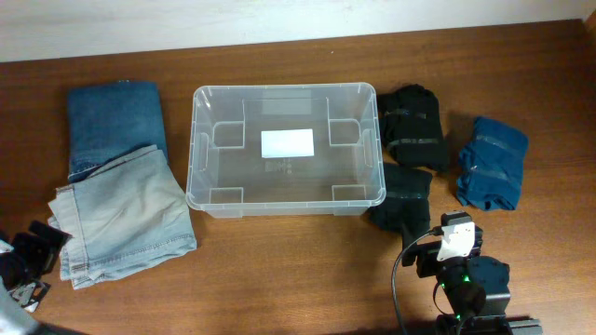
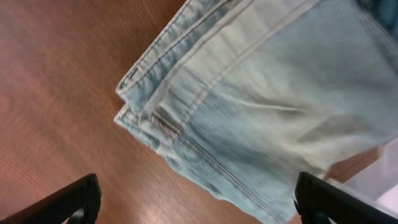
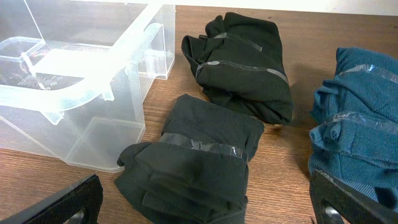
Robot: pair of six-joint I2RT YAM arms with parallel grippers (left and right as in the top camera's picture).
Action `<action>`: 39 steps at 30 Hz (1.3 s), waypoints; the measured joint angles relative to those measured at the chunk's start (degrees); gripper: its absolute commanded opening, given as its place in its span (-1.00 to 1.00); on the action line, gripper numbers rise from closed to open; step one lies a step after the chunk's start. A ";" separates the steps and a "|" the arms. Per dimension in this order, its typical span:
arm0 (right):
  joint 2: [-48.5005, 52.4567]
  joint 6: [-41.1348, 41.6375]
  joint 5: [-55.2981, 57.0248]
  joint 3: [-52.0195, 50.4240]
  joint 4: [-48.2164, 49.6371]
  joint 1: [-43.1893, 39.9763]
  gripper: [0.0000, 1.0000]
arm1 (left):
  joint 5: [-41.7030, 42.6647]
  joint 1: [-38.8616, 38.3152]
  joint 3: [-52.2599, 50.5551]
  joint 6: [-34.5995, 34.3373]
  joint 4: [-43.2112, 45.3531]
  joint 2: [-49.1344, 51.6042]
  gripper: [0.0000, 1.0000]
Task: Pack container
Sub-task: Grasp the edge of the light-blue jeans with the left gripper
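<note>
Clear container (image 1: 285, 207) (empty) mid-table

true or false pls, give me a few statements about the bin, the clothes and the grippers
1. The bin holds no clothes. True.
2. The light jeans lie right of the bin. False: they lie left of it, partly over the dark jeans.
3. A black bundle lies by the bin's near right corner. True.
4. The blue bundle is in the bin. False: it lies outside, farther right.
5. The right gripper is shut on a bundle. False: it is open, holding nothing.
</note>
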 measured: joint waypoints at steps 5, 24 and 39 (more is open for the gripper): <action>0.00 0.00 0.00 0.00 0.00 0.00 0.97 | 3.80 4.28 0.00 7.15 0.74 7.67 0.98; 0.00 -0.02 -0.02 0.00 0.00 0.00 0.97 | 13.88 7.54 0.94 20.35 4.74 23.78 0.87; 0.00 0.00 0.00 0.00 0.00 0.00 0.97 | 17.09 2.71 2.69 21.84 5.44 28.85 -0.49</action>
